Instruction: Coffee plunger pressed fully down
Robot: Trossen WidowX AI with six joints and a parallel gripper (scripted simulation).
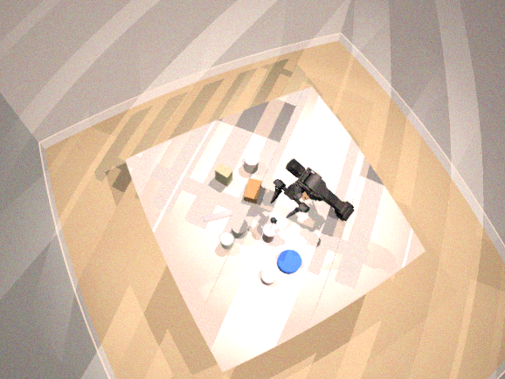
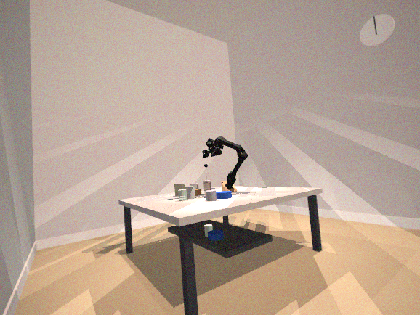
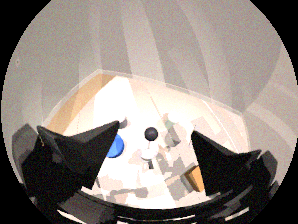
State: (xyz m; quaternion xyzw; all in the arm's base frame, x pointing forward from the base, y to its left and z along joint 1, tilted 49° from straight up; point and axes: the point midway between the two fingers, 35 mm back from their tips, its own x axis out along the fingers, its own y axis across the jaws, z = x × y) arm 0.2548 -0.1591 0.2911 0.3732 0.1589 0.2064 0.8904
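Note:
The coffee press [image 1: 269, 234] [image 2: 207, 186] [image 3: 148, 153] stands upright on the table [image 1: 245, 323] [image 2: 254, 201]. Its black plunger knob [image 1: 273, 220] [image 2: 206, 165] [image 3: 151, 134] sits high above the body on a thin rod, so the plunger is up. My gripper [image 1: 280, 210] [image 2: 208, 156] [image 3: 156, 129] is open and empty. In the exterior view it hangs above the knob's height, and nothing touches the knob. In the wrist view the knob shows between the two fingertips, farther off.
A blue round dish [image 1: 289, 261] [image 2: 224, 194] [image 3: 115, 145] and a pale cylinder [image 1: 268, 278] [image 2: 211, 195] stand near the press. Two cylinders [image 1: 239, 229] [image 1: 226, 239] stand on its other side. An orange block [image 1: 252, 190] [image 3: 195, 178], an olive box [image 1: 224, 175] [image 2: 179, 189] and a white cylinder [image 1: 251, 164] stand farther off.

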